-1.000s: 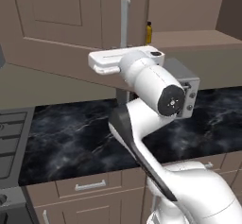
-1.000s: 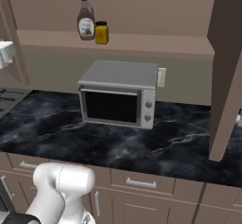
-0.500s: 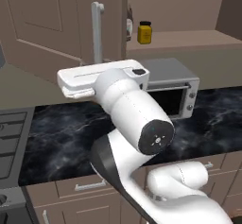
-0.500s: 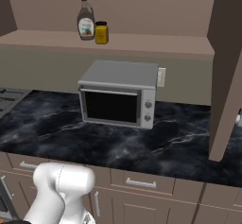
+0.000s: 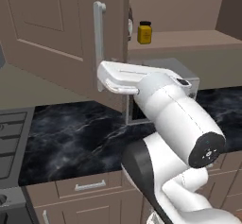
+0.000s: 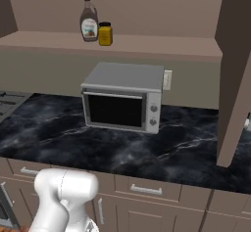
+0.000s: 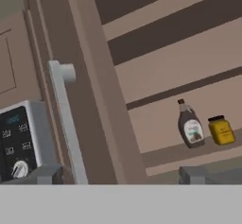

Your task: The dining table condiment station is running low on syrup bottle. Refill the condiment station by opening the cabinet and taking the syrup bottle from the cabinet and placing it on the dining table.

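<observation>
Syrup bottle, dark brown with a pale label, is now exposed at the shelf's left end as the taupe cabinet door is swung wider; the gripper is open and off the silver handle.

The cabinet is taupe-brown, its door handle silver-grey. On its shelf the syrup bottle is dark brown with a dark cap and a pale label; at its 3 o'clock the jar is yellow with a black lid. The microwave is silver-grey with a black window. The table is black marble with white veins.
</observation>
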